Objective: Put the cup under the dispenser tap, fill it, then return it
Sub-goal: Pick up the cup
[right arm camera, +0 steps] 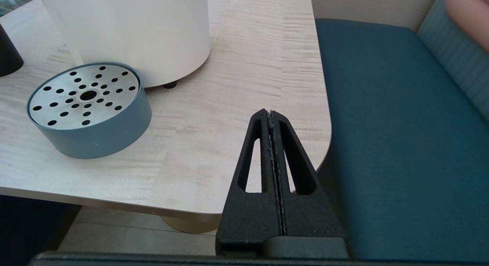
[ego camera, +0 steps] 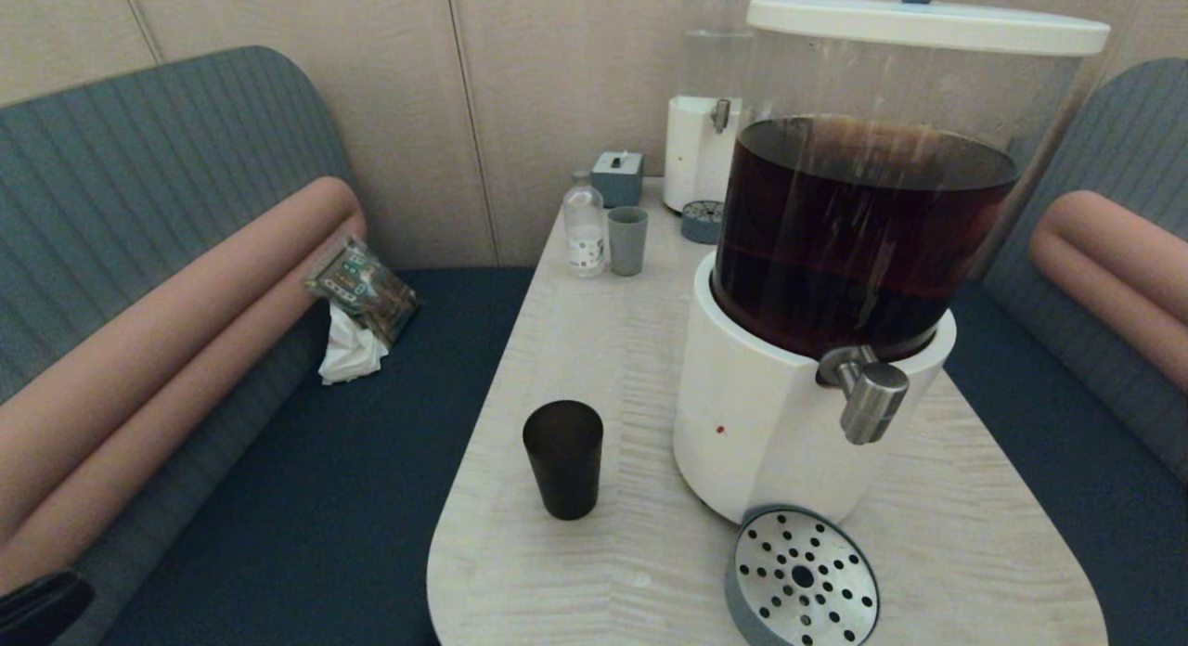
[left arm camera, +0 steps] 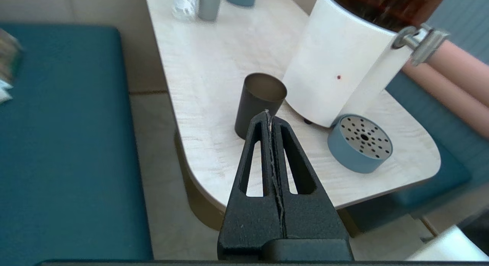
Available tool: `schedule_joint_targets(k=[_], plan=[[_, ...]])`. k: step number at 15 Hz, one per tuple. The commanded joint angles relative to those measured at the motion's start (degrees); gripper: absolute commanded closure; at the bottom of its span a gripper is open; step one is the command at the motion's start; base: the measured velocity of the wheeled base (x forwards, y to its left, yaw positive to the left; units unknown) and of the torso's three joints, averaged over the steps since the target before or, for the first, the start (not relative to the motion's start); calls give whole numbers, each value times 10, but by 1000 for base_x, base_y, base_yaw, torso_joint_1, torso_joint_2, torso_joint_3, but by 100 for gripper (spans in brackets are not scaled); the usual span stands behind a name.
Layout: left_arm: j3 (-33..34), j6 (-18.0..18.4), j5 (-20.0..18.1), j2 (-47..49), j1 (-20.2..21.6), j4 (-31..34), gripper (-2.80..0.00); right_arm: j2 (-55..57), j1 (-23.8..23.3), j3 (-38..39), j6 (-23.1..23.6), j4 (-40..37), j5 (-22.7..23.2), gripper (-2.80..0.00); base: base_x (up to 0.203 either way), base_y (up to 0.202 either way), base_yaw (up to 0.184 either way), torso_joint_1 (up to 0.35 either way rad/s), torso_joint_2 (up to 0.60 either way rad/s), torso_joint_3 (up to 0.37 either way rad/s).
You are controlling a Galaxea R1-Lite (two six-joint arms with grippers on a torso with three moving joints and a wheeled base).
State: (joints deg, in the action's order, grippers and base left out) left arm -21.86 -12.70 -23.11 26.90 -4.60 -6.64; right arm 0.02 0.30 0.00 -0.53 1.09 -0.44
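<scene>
Cup (ego camera: 562,458) stands upright on the table (ego camera: 613,349), near the front-left corner, just beside the white base of the big dispenser (ego camera: 770,423) but not touching it. Nothing grips it.

Dispenser tap (ego camera: 868,395): brushed-steel spigot on the front of that base, directly above the round perforated drip tray (ego camera: 804,578), which sits at the table's front edge against the foot of the base. Tank holds dark brown liquid (roughly two-thirds full).

Left gripper (left arm camera: 270,115): fingers pressed together, holding nothing, held off the table's front-left corner with its tip pointing toward the cup; it does not touch the cup. Right gripper (right arm camera: 269,114): fingers likewise pressed together, empty, held off the table's front-right corner; the drip tray and dispenser base lie ahead of it.

Far end of table: second dispenser (ego camera: 710,117) with clear liquid, pale grey-blue cup (ego camera: 627,240) just beside a small clear bottle (ego camera: 585,226), and a grey box (ego camera: 617,177) behind them.
</scene>
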Motion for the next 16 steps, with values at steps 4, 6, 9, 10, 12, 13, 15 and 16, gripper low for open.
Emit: schedule_joint_targets(k=[4, 6, 9, 10, 12, 13, 15, 16], plan=[[35, 10, -7, 229, -2, -180, 0, -3, 0, 4, 0, 1, 0, 0, 0, 0, 0, 0, 0, 0], [54, 23, -10, 316, -2, -304, 0, -3, 0, 4, 0, 1, 0, 0, 0, 0, 0, 0, 0, 0], [59, 44, -87, 402, -2, -412, 0, -4, 0, 4, 0, 1, 0, 0, 0, 0, 0, 0, 0, 0], [56, 54, -140, 421, -2, -425, 0, -3, 0, 4, 0, 1, 0, 0, 0, 0, 0, 0, 0, 0], [48, 75, -194, 450, -2, -433, 0, -4, 0, 4, 0, 1, 0, 0, 0, 0, 0, 0, 0, 0], [45, 89, -201, 466, -2, -437, -280, -4, 0, 4, 0, 1, 0, 0, 0, 0, 0, 0, 0, 0], [42, 99, -202, 502, -2, -475, -280, -3, 0, 4, 0, 1, 0, 0, 0, 0, 0, 0, 0, 0], [37, 91, -201, 518, -2, -501, -280, -3, 0, 4, 0, 1, 0, 0, 0, 0, 0, 0, 0, 0]])
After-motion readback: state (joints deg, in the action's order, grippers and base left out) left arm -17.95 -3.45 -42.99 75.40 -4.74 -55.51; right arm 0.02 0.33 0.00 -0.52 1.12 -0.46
